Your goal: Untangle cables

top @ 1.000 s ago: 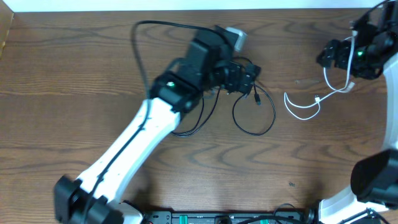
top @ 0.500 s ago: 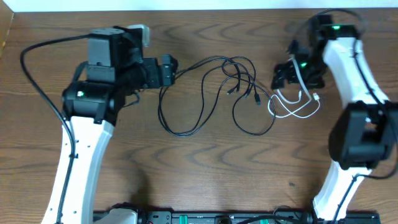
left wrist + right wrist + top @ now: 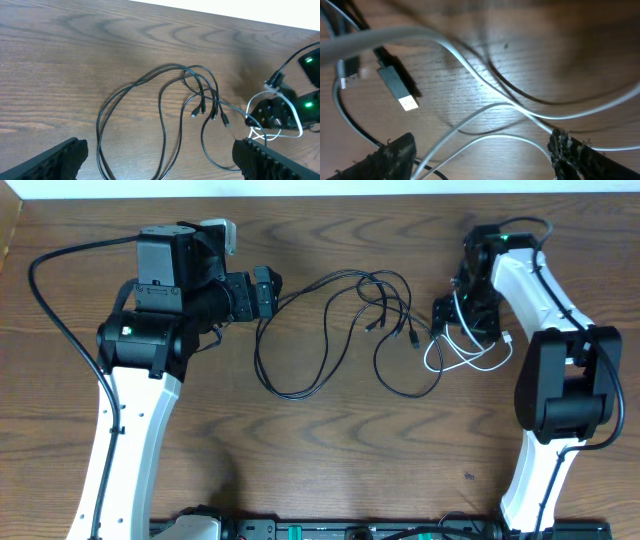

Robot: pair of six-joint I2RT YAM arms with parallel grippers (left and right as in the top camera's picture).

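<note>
On the brown wooden worktop (image 3: 330,460), the long thin black cables (image 3: 257,350) lie in tangled loops at the middle, with the short white cable (image 3: 465,60) coiled at their right end. The left gripper (image 3: 268,290) is wide open and empty. The right gripper (image 3: 480,150) is open, with white strands passing loose between its fingers.

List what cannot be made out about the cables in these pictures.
- Overhead: the right gripper covers part of the white cable; contact cannot be told.
- Right wrist: frame edges cut off the white cable's strands; the top strand is blurred.
- Overhead, left wrist: the black cables cross in a knot too small to order.
</note>
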